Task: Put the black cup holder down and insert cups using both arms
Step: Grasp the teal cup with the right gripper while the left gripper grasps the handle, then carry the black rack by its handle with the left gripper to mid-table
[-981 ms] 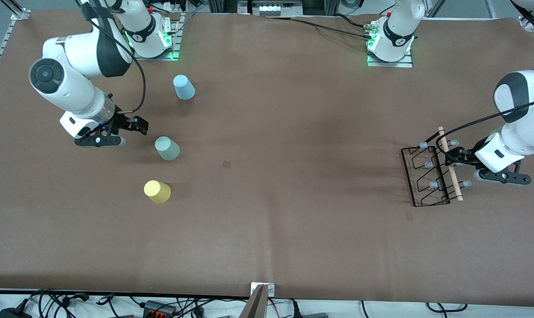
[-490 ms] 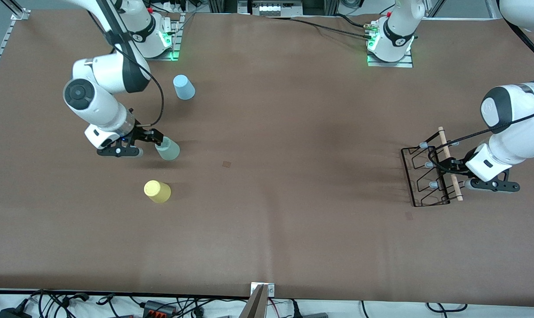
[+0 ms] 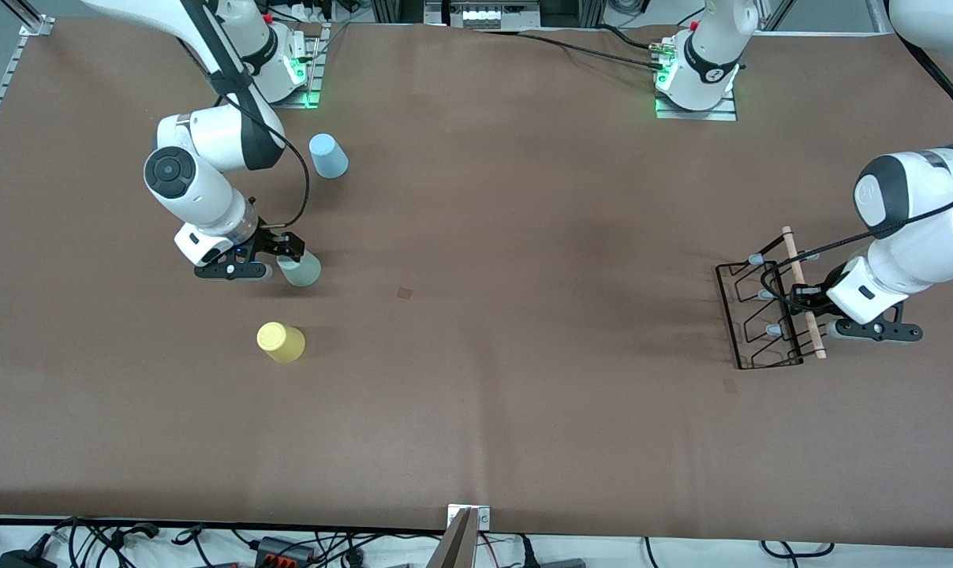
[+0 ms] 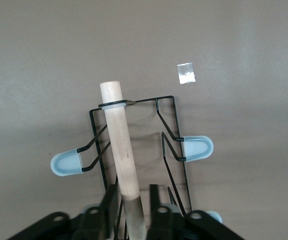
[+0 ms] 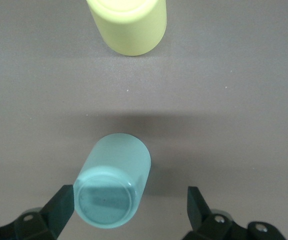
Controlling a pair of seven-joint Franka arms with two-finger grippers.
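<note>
The black cup holder stands upright at the left arm's end of the table, its wooden rod uppermost. My left gripper is closing, one finger on each side of the rod; a pale prong shows past it. My right gripper is open and just above the pale green cup, which stands upside down below the fingers. The yellow cup stands nearer the front camera and shows in the right wrist view. The light blue cup stands near the right arm's base.
Small tape marks lie on the brown table at its middle and just in front of the holder, the latter white in the left wrist view. Cables run along the table's front edge.
My right gripper has swung toward the middle of the table and lowered to just above the green cup. My left gripper has come down onto the holder's rod. The cups and holder have not moved.
</note>
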